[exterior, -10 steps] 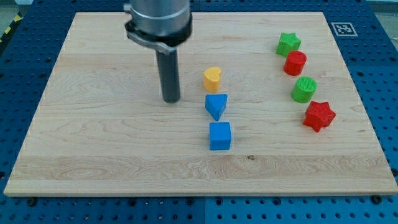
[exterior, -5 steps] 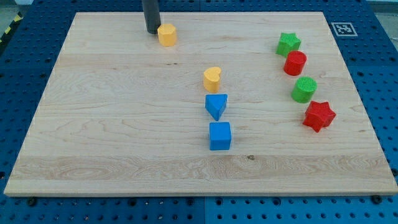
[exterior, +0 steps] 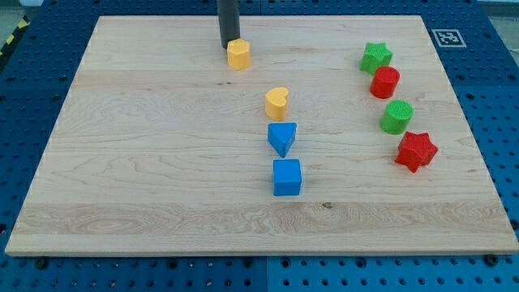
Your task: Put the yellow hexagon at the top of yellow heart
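The yellow hexagon point(exterior: 238, 54) sits near the board's top edge, left of centre. My tip point(exterior: 228, 45) stands right against its upper-left side. The yellow heart point(exterior: 276, 102) lies below and to the right of the hexagon, near the board's middle, with a gap between them. The rod rises straight out of the view's top.
A blue triangle point(exterior: 282, 138) and a blue cube point(exterior: 287, 177) line up below the heart. At the right stand a green star point(exterior: 375, 57), a red cylinder point(exterior: 385, 82), a green cylinder point(exterior: 396, 117) and a red star point(exterior: 416, 150). The wooden board point(exterior: 122, 178) lies on a blue pegboard.
My tip went from left of the heart up to the board's top, then slid right and slightly down, pushing the yellow hexagon that way, closer to the heart.
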Motion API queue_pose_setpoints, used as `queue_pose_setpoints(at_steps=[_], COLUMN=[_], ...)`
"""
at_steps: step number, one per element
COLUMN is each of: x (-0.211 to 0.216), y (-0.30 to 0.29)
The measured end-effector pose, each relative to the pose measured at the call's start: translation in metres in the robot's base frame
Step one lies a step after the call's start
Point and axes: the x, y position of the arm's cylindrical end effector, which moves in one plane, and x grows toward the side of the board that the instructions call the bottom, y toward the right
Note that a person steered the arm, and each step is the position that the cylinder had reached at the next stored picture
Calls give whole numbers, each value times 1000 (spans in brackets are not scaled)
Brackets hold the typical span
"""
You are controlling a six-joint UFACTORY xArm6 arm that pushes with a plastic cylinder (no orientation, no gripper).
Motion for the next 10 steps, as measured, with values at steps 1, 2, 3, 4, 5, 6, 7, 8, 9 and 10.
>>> queue_pose_setpoints(at_steps=[1,2,3,4,5,6,7,8,9,10], x=[4,19,39,57,67,78,85,85,79,79], y=[0,0,0,0,0,0,0,0,0,2])
